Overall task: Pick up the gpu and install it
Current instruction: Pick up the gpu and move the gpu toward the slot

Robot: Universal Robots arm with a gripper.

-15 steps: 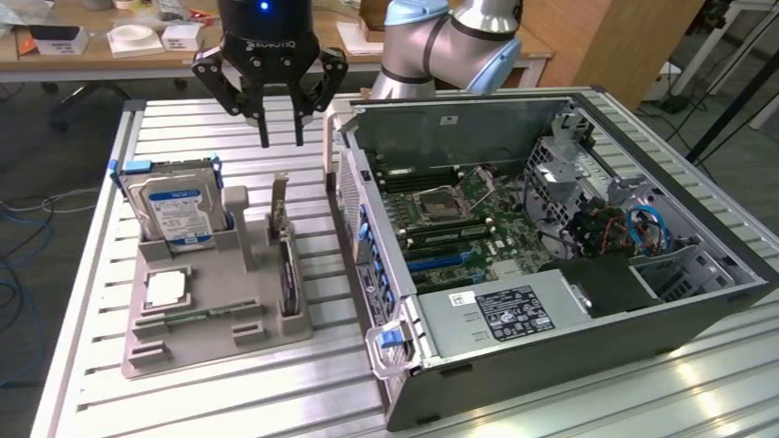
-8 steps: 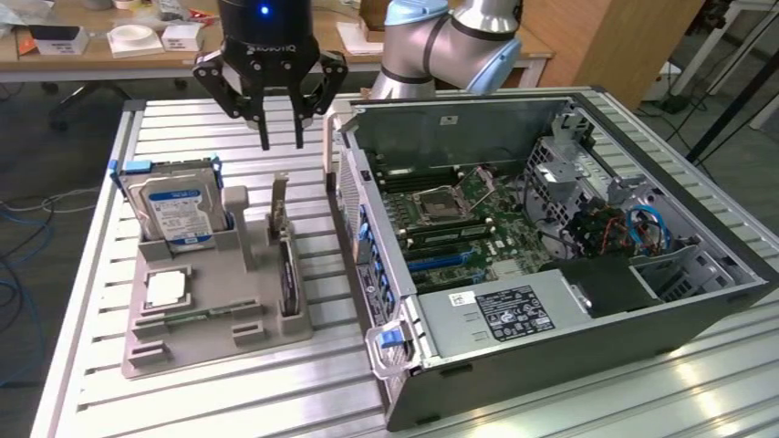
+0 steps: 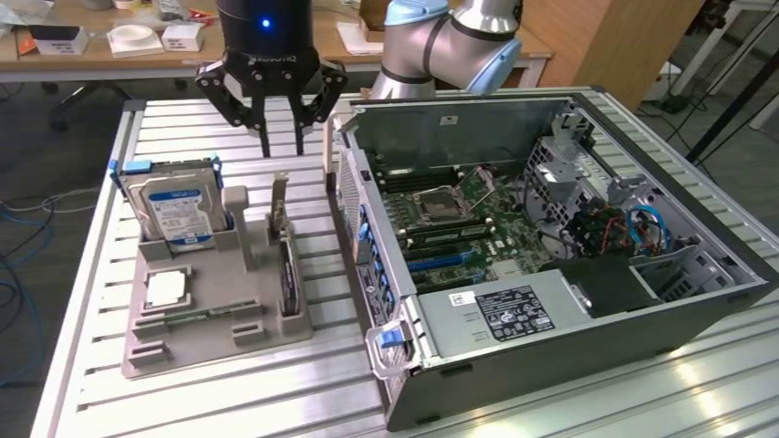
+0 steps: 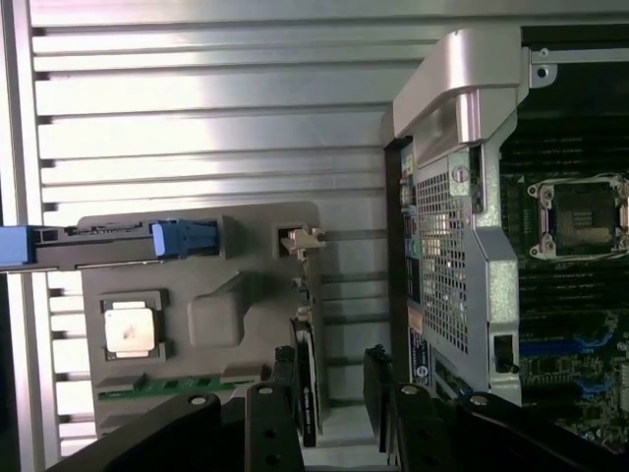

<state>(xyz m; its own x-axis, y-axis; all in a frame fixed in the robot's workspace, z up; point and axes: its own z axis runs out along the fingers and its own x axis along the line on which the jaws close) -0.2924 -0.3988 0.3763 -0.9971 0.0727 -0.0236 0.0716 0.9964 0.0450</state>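
Observation:
The gpu (image 3: 287,274) is a thin dark card with a silvery bracket at its far end. It stands on edge in a slot of the grey holder tray (image 3: 207,342), along the side nearest the computer case. My gripper (image 3: 283,151) hangs open above the card's bracket end, clear of it and holding nothing. In the wrist view the gpu (image 4: 307,339) appears edge-on, running toward my gripper (image 4: 329,364). One finger (image 4: 285,388) sits at the card's edge, the other finger (image 4: 378,388) well off to the case side.
The tray also holds an upright hard drive (image 3: 177,210), a processor chip (image 3: 164,287) and a green memory stick (image 3: 201,315). The open computer case (image 3: 681,315) lies at the exterior view's right, its motherboard (image 3: 469,233) exposed. Everything rests on a slatted metal table (image 3: 244,401).

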